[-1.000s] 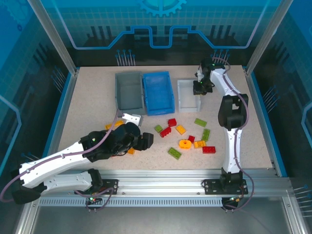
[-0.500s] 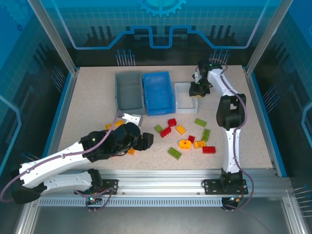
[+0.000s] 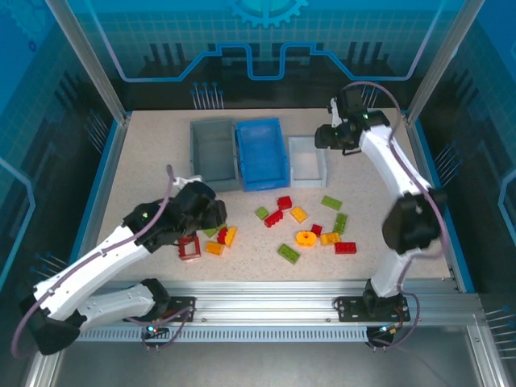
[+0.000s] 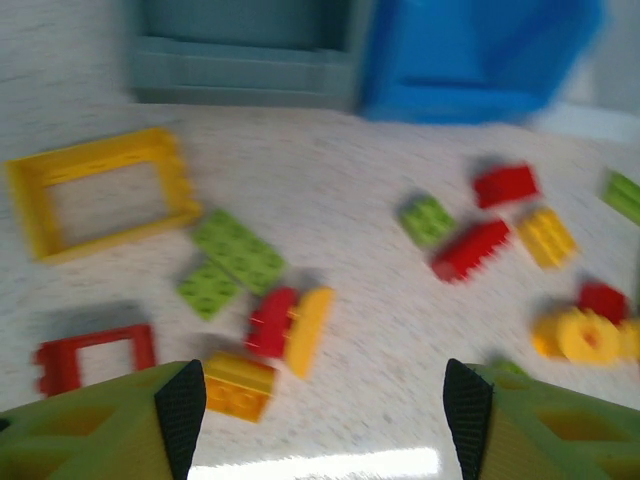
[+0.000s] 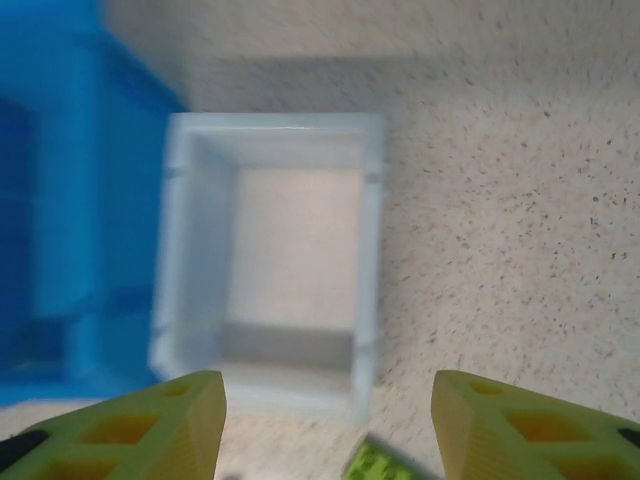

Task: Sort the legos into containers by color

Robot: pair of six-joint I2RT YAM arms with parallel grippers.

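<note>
Three containers, apparently all empty: grey bin [image 3: 214, 151], blue bin [image 3: 260, 151], smaller white tray [image 5: 275, 125]. Left gripper [image 4: 325, 410] spread wide, nothing held; nearer arm to the legos [image 3: 346, 247]. Orange brick [image 4: 238, 385] just ahead, left of centre, long axis roughly along the closing line. Right gripper [image 5: 325, 420] spread wide, empty, white tray directly ahead.

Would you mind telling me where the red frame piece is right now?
In the left wrist view, the red frame piece lies at lower left, left of an orange brick, below the yellow frame.
</note>
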